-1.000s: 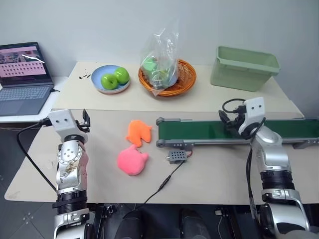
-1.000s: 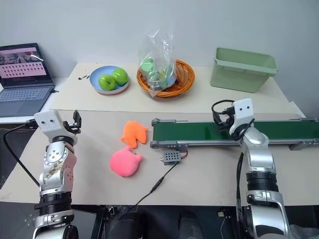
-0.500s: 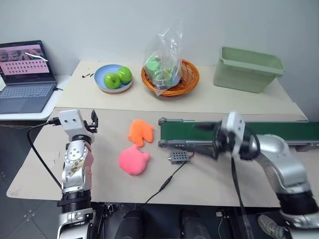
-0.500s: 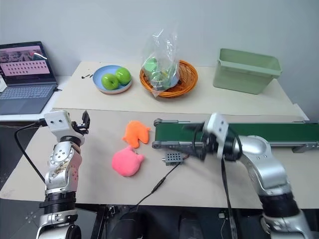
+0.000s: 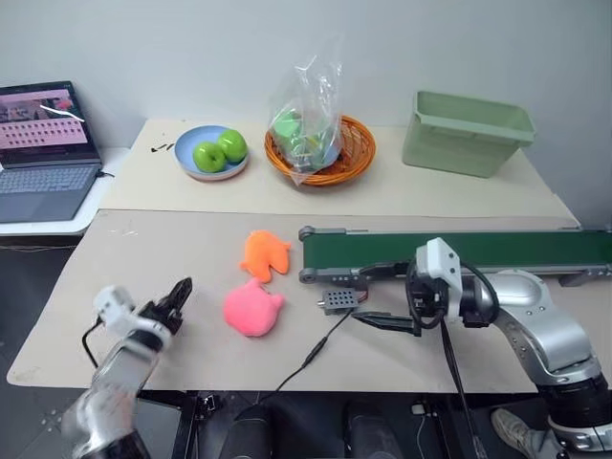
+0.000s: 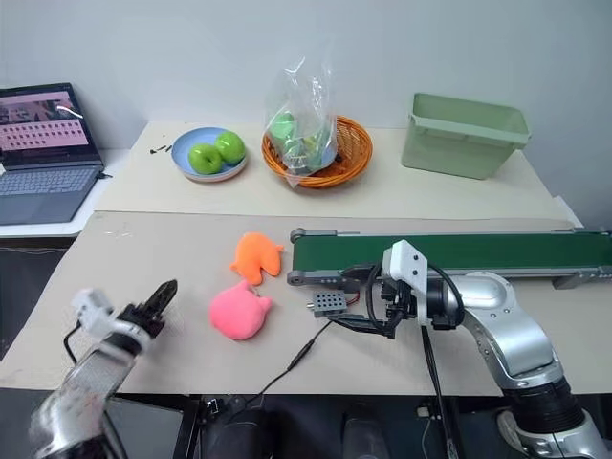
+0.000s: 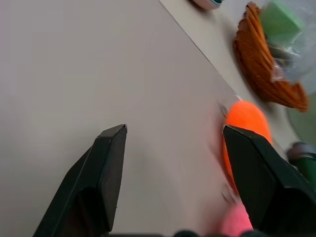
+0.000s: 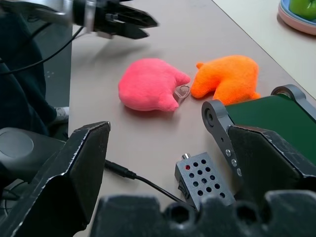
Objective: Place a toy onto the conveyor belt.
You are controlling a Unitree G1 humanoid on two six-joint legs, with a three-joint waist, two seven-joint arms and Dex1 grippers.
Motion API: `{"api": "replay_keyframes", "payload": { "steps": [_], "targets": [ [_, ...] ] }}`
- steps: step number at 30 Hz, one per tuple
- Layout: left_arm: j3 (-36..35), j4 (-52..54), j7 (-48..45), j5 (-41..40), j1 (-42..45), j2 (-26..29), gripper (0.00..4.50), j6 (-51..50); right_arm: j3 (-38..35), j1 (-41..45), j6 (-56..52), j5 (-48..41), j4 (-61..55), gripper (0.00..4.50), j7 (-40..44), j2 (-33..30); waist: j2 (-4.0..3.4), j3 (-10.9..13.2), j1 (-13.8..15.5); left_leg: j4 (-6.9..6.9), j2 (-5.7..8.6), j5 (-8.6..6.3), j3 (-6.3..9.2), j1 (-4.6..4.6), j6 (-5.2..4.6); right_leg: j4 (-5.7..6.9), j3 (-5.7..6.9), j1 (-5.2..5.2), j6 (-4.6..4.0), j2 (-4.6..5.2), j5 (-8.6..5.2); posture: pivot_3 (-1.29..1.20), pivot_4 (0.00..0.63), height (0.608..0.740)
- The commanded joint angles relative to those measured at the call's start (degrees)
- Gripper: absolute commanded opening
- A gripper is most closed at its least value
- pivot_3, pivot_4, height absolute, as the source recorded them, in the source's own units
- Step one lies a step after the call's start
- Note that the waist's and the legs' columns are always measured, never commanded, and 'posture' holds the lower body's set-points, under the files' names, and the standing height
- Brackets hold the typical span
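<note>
The pink toy (image 5: 252, 311) lies on the desk (image 5: 191, 249) toward its front edge, left of the middle, with nothing gripping it. Just behind it, nearly touching, lies the orange toy (image 5: 266, 253). To the right of both runs the conveyor belt (image 5: 449, 251), its dark green band in a grey frame reaching toward the desk's right edge; the small grey control box (image 5: 339, 301) sits just in front of the belt's left end, and a black cable (image 5: 320, 349) runs from it to the front edge. The left claw (image 5: 175, 296) hangs low near the front left corner, pointing toward the back and right, apart from the pink toy, its two black fingers (image 7: 106, 173) spread with nothing between them. The right claw (image 5: 382, 296) is held just in front of the belt and beside the control box, pointing left toward the toys, its fingers (image 8: 74, 173) parted wide and holding nothing. Along the back edge stand a blue plate with two green apples (image 5: 218, 151), an orange woven basket (image 5: 344, 153) carrying a clear plastic bag (image 5: 308, 105), and a pale green bin (image 5: 467, 131) near the back right corner. An open laptop (image 5: 43, 148) sits on a separate surface past the left edge.
</note>
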State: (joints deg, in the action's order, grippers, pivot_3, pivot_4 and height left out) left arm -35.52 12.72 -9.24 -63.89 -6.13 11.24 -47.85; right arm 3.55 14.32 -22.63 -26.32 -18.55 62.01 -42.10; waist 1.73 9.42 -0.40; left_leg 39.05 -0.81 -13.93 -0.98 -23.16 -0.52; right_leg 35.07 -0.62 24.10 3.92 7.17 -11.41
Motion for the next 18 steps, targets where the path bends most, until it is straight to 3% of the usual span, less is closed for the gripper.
{"api": "replay_keyframes", "payload": {
  "steps": [1, 4, 11, 18],
  "targets": [
    [1.7, 2.1, -1.4, -10.6, -2.1, -0.7, 3.29, -5.4, -1.6, -0.6, 1.9, 0.0, -1.1, 4.50, -0.4, 0.1, -0.01, 0.0, 0.5, 0.00, 0.00, 0.00, -0.01, 0.03, 0.00, 0.00, 0.01, -0.02, -0.02, 0.00, -0.01, 0.00, 0.150, 0.715],
    [4.8, 0.4, -1.5, -12.3, -2.6, -1.3, 3.29, -7.0, -1.7, -0.9, 1.9, 0.1, -1.4, 4.50, -0.9, 0.2, -0.01, 0.0, 0.7, 0.00, 0.01, 0.00, -0.02, 0.05, 0.00, 0.00, 0.02, -0.05, -0.06, 0.00, -0.03, 0.00, 0.150, 0.715],
    [13.3, -6.6, -3.3, -5.6, -0.1, -2.3, 3.29, -5.4, -3.9, -2.8, 1.5, -0.4, -3.5, 4.50, -2.4, -0.8, -0.04, 0.0, 0.7, -0.02, 0.04, -0.01, -0.03, 0.04, -0.02, -0.01, 0.01, -0.04, -0.11, -0.01, -0.06, 0.00, 0.150, 0.715],
    [14.4, -10.5, -4.0, -2.5, 2.8, -3.0, 3.29, -3.4, -5.4, -4.4, 0.8, -0.5, -5.0, 4.50, -3.9, -1.2, -0.23, -0.2, 1.1, -0.01, 0.05, -0.01, -0.04, 0.07, -0.02, -0.01, 0.01, -0.09, -0.14, -0.01, -0.08, 0.00, 0.150, 0.715]
  ]
}}
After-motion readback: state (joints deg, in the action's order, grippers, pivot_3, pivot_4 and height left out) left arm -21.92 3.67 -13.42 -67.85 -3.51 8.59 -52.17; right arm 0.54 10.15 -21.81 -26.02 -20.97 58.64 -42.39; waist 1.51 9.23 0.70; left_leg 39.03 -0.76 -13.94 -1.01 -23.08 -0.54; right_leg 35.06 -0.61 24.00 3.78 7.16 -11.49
